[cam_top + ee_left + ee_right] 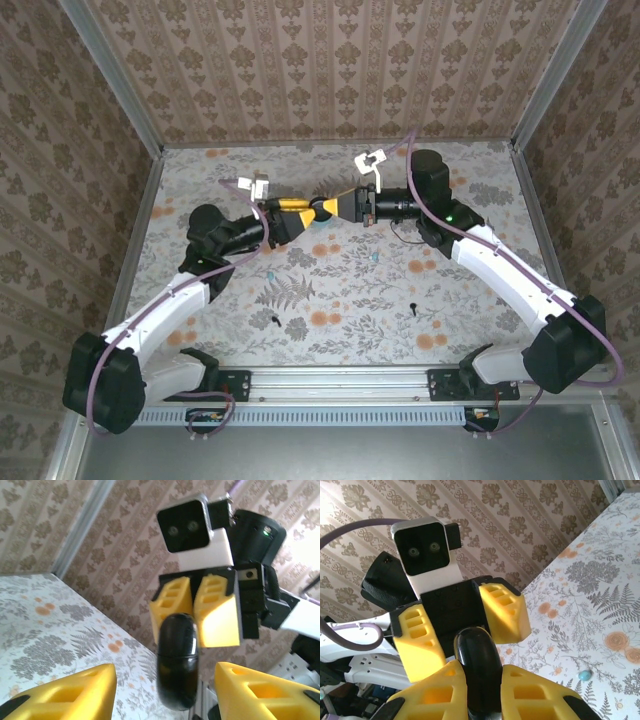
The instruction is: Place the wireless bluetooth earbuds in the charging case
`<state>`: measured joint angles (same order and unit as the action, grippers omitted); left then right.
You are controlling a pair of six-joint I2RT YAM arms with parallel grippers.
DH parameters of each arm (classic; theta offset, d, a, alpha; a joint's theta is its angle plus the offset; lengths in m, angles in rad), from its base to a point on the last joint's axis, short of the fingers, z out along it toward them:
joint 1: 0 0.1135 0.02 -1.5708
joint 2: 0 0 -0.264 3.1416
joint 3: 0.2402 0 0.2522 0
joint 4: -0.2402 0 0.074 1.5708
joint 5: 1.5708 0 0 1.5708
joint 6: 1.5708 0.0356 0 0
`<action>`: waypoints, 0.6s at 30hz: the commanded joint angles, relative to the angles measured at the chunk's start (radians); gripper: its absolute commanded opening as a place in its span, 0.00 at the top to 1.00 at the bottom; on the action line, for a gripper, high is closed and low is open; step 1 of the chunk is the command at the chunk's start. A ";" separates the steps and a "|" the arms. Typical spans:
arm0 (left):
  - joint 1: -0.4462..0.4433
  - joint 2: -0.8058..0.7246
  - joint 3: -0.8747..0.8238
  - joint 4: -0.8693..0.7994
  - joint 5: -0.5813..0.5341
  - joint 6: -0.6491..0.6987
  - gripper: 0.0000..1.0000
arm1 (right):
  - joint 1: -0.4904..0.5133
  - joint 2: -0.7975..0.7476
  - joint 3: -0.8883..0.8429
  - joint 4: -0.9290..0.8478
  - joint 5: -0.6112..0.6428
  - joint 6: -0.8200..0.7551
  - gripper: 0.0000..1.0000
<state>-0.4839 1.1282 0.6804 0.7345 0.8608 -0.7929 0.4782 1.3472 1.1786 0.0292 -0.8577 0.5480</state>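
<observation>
early in the task, by the look of it. right gripper (480, 680) clamped on the black charging case (177, 655), held up off the table (450, 330) in the gap where the two grippers meet. left gripper (164, 680) released: yellow fingers (65, 692) spread wide, one on either side of the case, touching neither flank. case a smooth capsule, seemingly closed; no raised lid to be made out, and cannot tell of anything inside.

one black earbud (274, 320) lying on the table well back from the left gripper, toward that arm's base; another black earbud (413, 309) likewise well back from the right gripper. one turquoise blob (584, 674) on the table near the right gripper, below and off to its side. none in any grasp, none seated so far as visible.

left to do, as a judgement: open the lid, probably with the freed left gripper working against the right gripper's hold, then pick up each tiny earbud and seat it in the case.
</observation>
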 commanded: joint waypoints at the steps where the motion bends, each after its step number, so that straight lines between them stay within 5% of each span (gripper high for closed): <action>1: -0.012 0.017 0.038 0.037 0.123 0.016 0.47 | 0.003 -0.036 0.030 -0.022 -0.037 -0.034 0.96; 18: -0.048 0.041 0.071 0.022 0.123 0.042 0.61 | 0.009 -0.062 -0.012 0.001 -0.041 -0.028 0.97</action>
<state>-0.5243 1.1698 0.7212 0.7338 0.9730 -0.7700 0.4789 1.3167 1.1778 0.0174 -0.8730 0.5331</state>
